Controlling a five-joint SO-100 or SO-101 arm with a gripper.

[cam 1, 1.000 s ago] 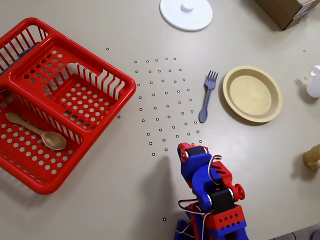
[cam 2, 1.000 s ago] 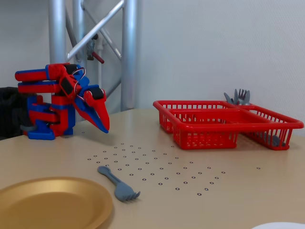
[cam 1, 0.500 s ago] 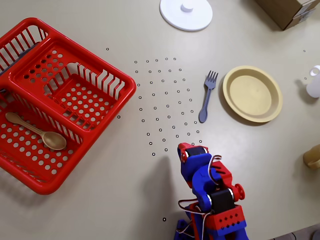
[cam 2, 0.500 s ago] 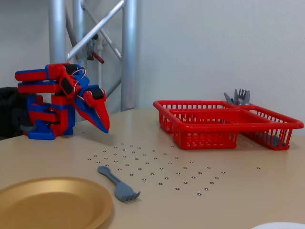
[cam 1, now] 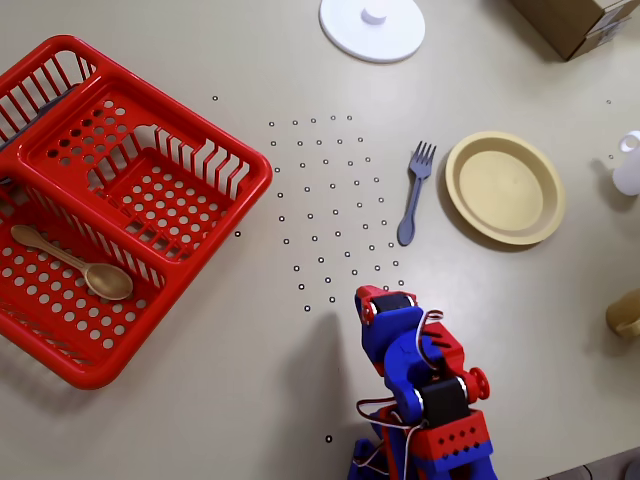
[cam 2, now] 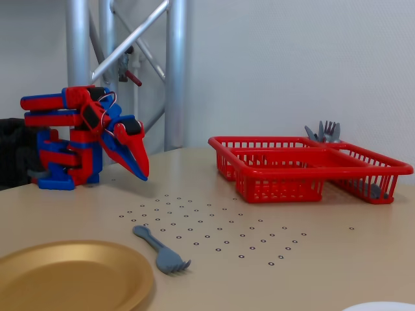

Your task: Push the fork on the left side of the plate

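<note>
On the tan table (cam 1: 200, 400), taking the plate (cam 1: 505, 187) as the reference point, the fork (cam 1: 413, 190) lies just to the left of the plate's rim in the overhead view, close beside it but not touching. Its tines point to the top of that view and its rounded handle end points down toward the arm. In the fixed view the fork (cam 2: 159, 248) lies flat just right of the plate (cam 2: 71, 277), tines toward the camera.

The gripper (cam 2: 141, 173) is well apart from the plate and from the fork. In the overhead view the gripper (cam 1: 385, 297) sits below and slightly left of the fork's handle end, with bare dotted table between them. In the fixed view it hangs nose-down above the table, its red fingers (cam 2: 133, 159) drawn together to a point with nothing held between them. The arm is folded back over its base.

Farther from the plate, at the left of the overhead view, stands a red basket (cam 1: 150, 290) with a tan spoon (cam 1: 75, 265) in its lower compartment. A white disc with a centre knob (cam 1: 372, 27) lies above and left of the plate. A cardboard box (cam 1: 580, 22) sits above the plate, at the top right corner.
</note>
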